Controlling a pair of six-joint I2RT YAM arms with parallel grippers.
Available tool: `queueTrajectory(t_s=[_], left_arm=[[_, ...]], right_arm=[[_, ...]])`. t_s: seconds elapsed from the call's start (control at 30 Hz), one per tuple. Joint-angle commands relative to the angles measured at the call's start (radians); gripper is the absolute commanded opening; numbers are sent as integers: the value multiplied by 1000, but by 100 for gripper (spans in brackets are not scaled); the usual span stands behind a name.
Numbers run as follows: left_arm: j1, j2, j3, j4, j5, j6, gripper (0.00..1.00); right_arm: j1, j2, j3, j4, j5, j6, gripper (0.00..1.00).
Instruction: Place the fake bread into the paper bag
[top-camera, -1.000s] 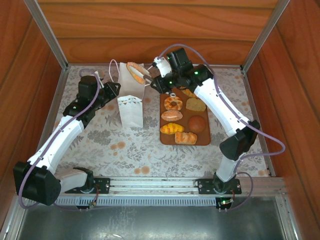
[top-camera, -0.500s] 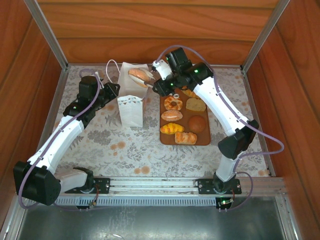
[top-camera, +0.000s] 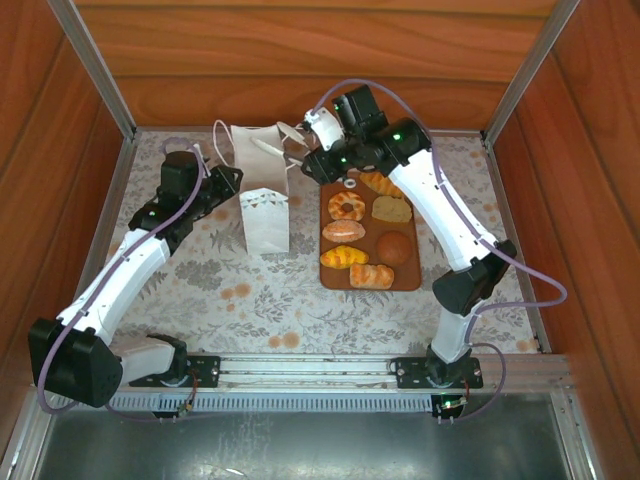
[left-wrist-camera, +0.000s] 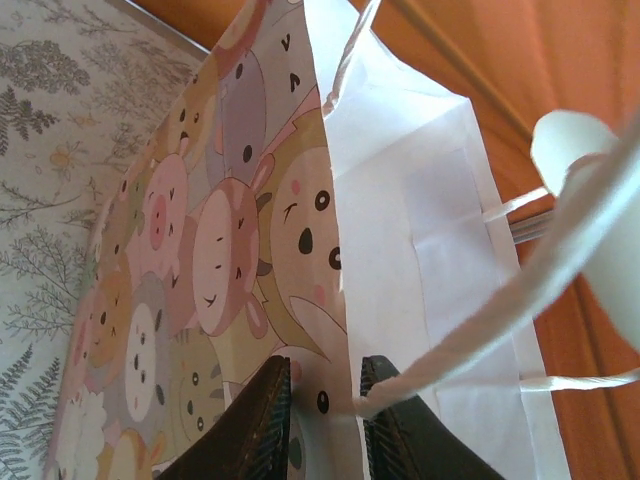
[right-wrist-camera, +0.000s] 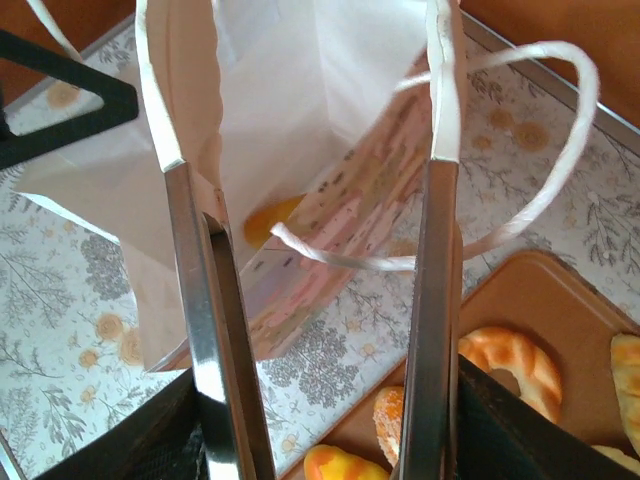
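The right hand (top-camera: 314, 163) hangs over the open mouth of the paper bag (top-camera: 264, 200), which stands upright at the far middle of the table (top-camera: 220, 290). Its fingers (right-wrist-camera: 205, 300) are now spread, with a pair of open tongs held between them. A second ago the tongs pinched an oblong roll above the bag, and half a second ago that roll was at the bag's mouth. In the right wrist view an orange-yellow roll (right-wrist-camera: 268, 218) now lies down inside the bag, partly hidden by the bag's wall.

The left hand (top-camera: 230, 178) is where it was. It straddles the bag's left wall, with its dark fingers (left-wrist-camera: 262, 425) a little open on either side of the paper.

Just right of the bag, the brown tray (top-camera: 410, 272) carries seven breads lying as before. Among them are a ringed donut (top-camera: 347, 207) and a dark bun (top-camera: 396, 247).
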Motion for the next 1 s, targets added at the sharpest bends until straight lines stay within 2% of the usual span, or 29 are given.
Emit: queueTrajectory(t_s=[0.0, 0.17, 0.37, 0.73, 0.97], left_arm=[[-6, -5, 36, -15, 10, 18, 31], [-5, -26, 52, -29, 4, 37, 48], [-5, -89, 75, -114, -45, 109, 70], [-3, -245, 11, -189, -149, 169, 89], [-1, -322, -81, -195, -221, 150, 94]], right_arm=[[7, -33, 49, 49, -54, 30, 58], [3, -77, 81, 75, -56, 65, 58], [-43, -195, 40, 50, 41, 117, 58], [-240, -514, -380, -4, 131, 181, 58], [-337, -565, -590, -51, 201, 142, 58]])
